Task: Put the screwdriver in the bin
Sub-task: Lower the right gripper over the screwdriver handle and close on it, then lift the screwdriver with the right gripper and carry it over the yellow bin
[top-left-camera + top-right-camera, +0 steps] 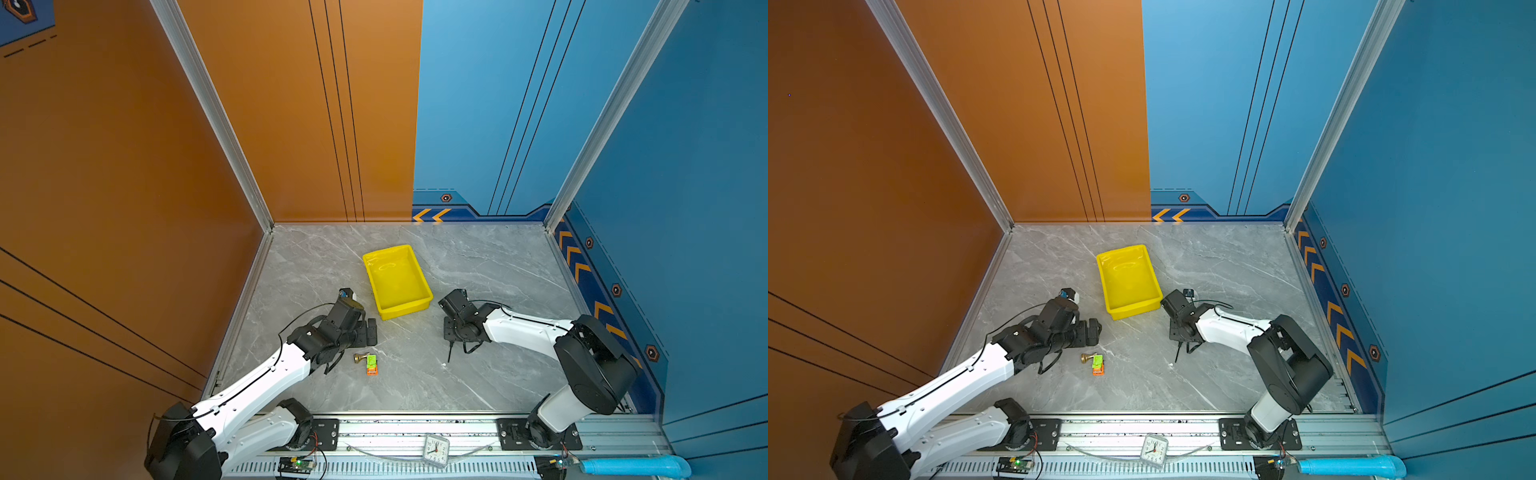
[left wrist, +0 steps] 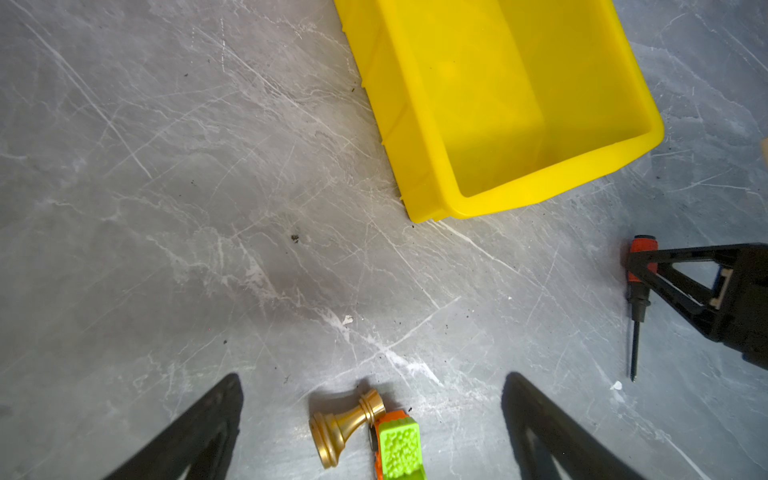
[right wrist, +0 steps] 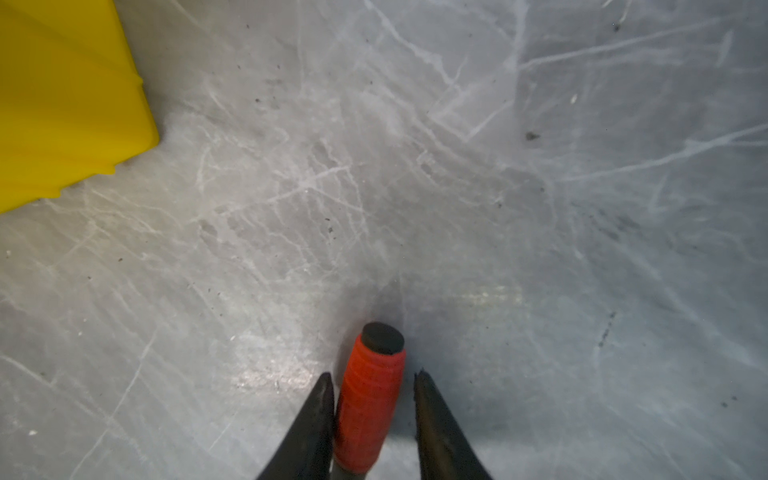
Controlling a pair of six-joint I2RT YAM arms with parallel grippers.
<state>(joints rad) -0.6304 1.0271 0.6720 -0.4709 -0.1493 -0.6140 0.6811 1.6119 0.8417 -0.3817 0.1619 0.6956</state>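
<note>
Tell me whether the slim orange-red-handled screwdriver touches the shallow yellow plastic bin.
Apart. The left wrist view shows bare grey tabletop between the screwdriver and the bin.

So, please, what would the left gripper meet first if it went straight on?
Probably the table, by the brass knob and green toy seen between the open fingers of the left gripper; depth unclear.

The bin [image 2: 552,180] is glossy plastic, the table [image 2: 166,208] scuffed marble-look stone, the screwdriver [image 3: 368,407] handle ribbed matt, the knob [image 2: 340,428] shiny brass-like metal.
</note>
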